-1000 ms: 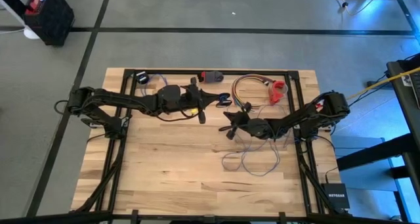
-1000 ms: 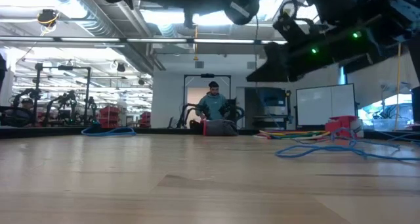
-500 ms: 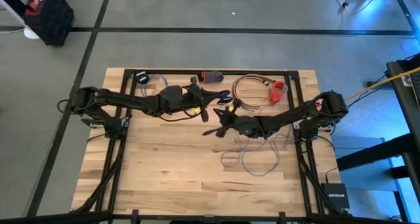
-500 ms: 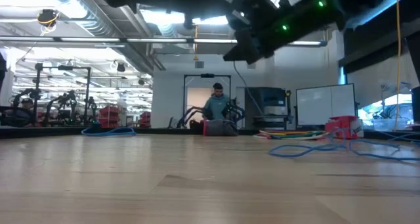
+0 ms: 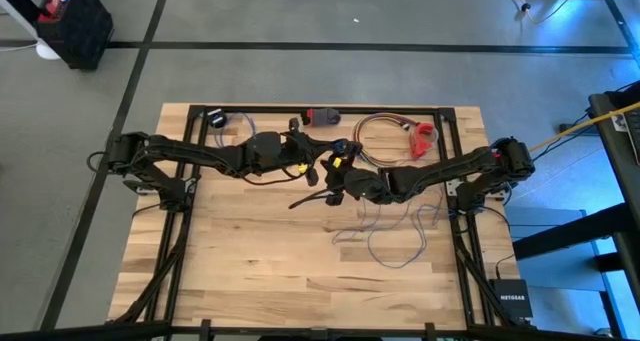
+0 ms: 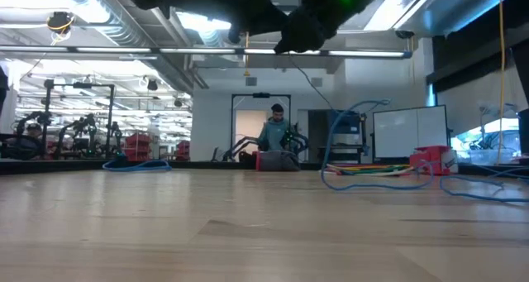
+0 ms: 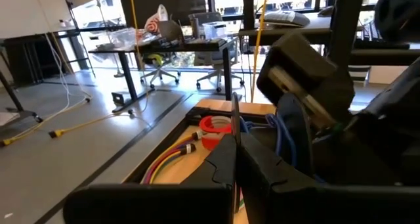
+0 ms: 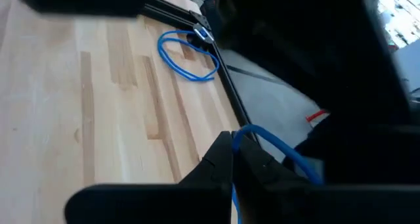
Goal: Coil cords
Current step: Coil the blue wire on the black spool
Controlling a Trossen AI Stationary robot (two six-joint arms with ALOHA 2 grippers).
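Note:
The cord is a thin grey-lilac wire that looks blue in some views. Its loose squiggles (image 5: 392,237) lie on the wooden table, right of centre. My right gripper (image 5: 330,179) hangs above the table's middle, shut on a stretch of it. From there the cord (image 6: 357,121) arches up off the table. My left gripper (image 5: 308,167) hangs level and shut just left of the right one. Its fingertips (image 7: 235,142) show nothing between them that I can make out. Near the far left corner sits a small black disc (image 5: 217,118) beside a blue cord loop (image 8: 187,54). My right gripper pinches the cord (image 8: 257,133) between its two shut fingers, and the cord comes out right at the fingertips. The fingers slant down, coming from the table's right. The held stretch is clear of the table; the cord sags from it in a slack arch (image 6: 335,145) down to the tabletop.
A coil of coloured cables (image 5: 378,131) and a red object (image 5: 425,139) lie at the far right. A dark red-ended item (image 5: 322,115) sits at the far edge. Black frame rails (image 5: 448,131) border the table. A person stands in the room beyond.
My right gripper has risen and gone toward the table's left, up beside my left gripper, rolling as it went. The cord has come up with it: one stretch now stands in an arch above the table, and the loose squiggles have been drawn leftward.

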